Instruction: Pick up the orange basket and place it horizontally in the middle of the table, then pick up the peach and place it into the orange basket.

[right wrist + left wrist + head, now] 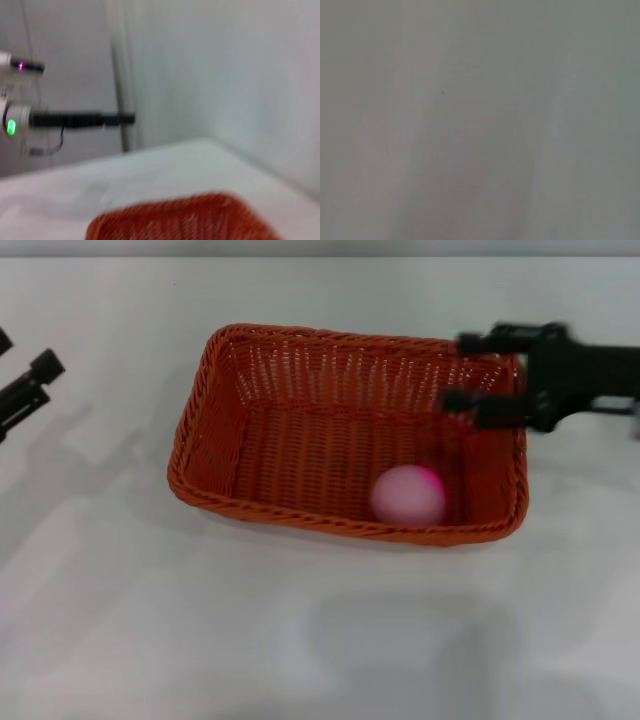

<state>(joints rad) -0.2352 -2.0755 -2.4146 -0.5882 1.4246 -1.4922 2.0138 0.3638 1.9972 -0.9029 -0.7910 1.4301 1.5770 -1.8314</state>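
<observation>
White surface (100,620) carries my basket (300,455); the peach (408,495) lies inside it, just below my right hand (458,372), fingers spread and empty. Left hand (25,390) idles well away; it is open and empty.

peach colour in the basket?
Pink, deeper on top; the peach lies in the orange basket. Head view shows it best.

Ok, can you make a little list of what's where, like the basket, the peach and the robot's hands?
basket: orange basket sits on the table
peach: pink peach lies inside the basket, near its right end
right gripper: right gripper above the basket's right end, fingers apart, empty
left gripper: left gripper at the table's left edge, away from the basket
</observation>
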